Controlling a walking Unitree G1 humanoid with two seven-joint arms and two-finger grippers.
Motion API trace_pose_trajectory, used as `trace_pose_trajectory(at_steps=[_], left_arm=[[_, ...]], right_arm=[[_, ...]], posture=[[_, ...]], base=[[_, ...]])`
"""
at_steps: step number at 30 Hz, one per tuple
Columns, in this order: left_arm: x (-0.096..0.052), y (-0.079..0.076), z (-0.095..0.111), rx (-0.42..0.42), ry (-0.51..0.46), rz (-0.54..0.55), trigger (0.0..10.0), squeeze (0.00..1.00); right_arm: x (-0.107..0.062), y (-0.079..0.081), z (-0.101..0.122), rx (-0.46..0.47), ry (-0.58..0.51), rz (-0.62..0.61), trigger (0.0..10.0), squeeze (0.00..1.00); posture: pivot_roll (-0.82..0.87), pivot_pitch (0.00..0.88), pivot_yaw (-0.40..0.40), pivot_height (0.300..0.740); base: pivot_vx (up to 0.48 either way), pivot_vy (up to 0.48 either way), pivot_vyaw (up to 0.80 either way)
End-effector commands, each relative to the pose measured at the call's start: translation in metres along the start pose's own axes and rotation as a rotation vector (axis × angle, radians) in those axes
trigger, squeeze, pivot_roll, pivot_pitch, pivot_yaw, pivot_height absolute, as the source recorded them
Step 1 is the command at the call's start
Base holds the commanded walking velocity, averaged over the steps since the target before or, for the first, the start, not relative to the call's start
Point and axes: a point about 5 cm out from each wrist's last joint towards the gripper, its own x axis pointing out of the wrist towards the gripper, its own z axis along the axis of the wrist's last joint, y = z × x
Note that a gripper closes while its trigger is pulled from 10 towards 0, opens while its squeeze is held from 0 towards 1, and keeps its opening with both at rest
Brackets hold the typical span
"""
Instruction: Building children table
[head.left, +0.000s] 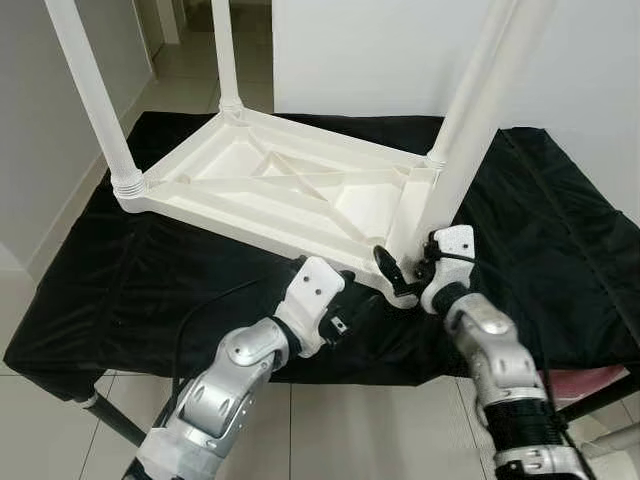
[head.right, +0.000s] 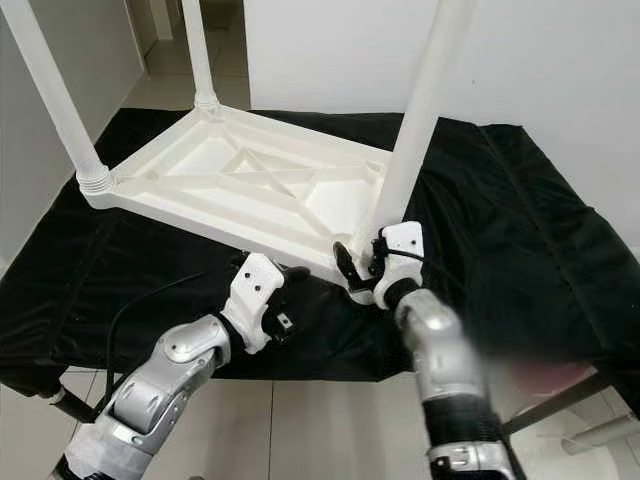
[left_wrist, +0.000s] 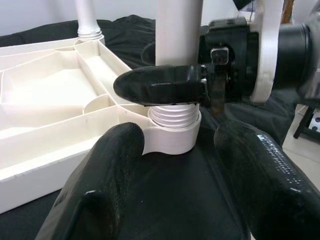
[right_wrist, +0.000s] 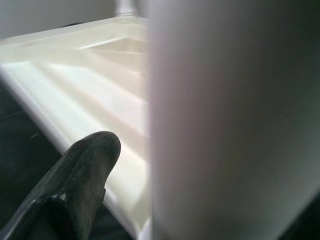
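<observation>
A white plastic children's table (head.left: 270, 190) lies upside down on a black cloth. Its near right leg (head.left: 470, 110) stands in the corner socket (left_wrist: 172, 132), with the screw thread showing just above the socket rim. My right gripper (head.left: 400, 275) is open around this leg at its base; one black finger (left_wrist: 160, 87) crosses the front of the leg, the other is hidden behind it. My left gripper (head.left: 352, 298) hovers low over the cloth beside that corner, open, its fingers (left_wrist: 107, 175) pointing at the socket with nothing between them.
Three more legs stand up, at the near left corner (head.left: 90, 90) and both far corners (head.left: 225, 50). The cloth-covered bench (head.left: 560, 250) ends just below my arms, with tiled floor (head.left: 40, 420) beneath. A white wall stands behind. Something pink (head.left: 590, 385) sits low right.
</observation>
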Motion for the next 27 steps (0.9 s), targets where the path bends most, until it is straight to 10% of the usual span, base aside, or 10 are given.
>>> trace_pose_trajectory(at_steps=[1,11,12,15,16,25,26,27], left_arm=[[0.001,-0.003,-0.002,0.002,0.001,-0.027,10.0,0.0],[-0.001,-0.009,-0.004,-0.007,0.018,-0.084,10.0,0.0],[-0.001,-0.01,-0.005,-0.007,0.021,-0.091,10.0,0.0],[-0.002,-0.01,-0.005,-0.007,0.022,-0.093,10.0,0.0],[-0.002,-0.01,-0.005,-0.008,0.024,-0.095,10.0,0.0],[-0.002,-0.009,-0.006,0.002,0.036,-0.111,10.0,0.0],[-0.002,-0.008,-0.007,0.004,0.04,-0.11,10.0,0.0],[-0.001,-0.007,-0.005,0.006,0.035,-0.111,10.0,0.0]], right_arm=[[0.002,0.005,-0.003,-0.004,0.015,0.105,10.0,0.0],[0.003,-0.011,-0.01,-0.085,0.096,0.248,9.4,0.0],[0.004,-0.014,-0.011,-0.085,0.101,0.24,3.5,0.0],[0.005,-0.016,-0.012,-0.091,0.106,0.24,3.5,0.0],[0.005,-0.018,-0.013,-0.09,0.112,0.241,0.0,0.0],[0.002,-0.023,-0.021,-0.07,0.121,0.246,0.0,0.0],[0.001,-0.022,-0.023,-0.066,0.119,0.234,3.0,0.0],[0.001,-0.021,-0.023,-0.046,0.11,0.21,10.0,0.0]], posture=[[-0.01,0.009,-0.049,0.74],[0.0,0.031,-0.042,0.74],[0.0,0.033,-0.043,0.74],[0.0,0.033,-0.037,0.74],[-0.01,0.039,-0.03,0.74],[-0.01,0.026,-0.005,0.74],[-0.01,0.026,-0.004,0.74],[-0.01,0.024,-0.006,0.74]], base=[[0.0,0.0,0.0],[0.0,0.0,0.0],[0.0,0.0,0.0],[0.0,0.0,0.0],[0.0,0.0,0.0],[0.0,0.0,0.0],[0.0,0.0,0.0],[0.0,0.0,0.0]])
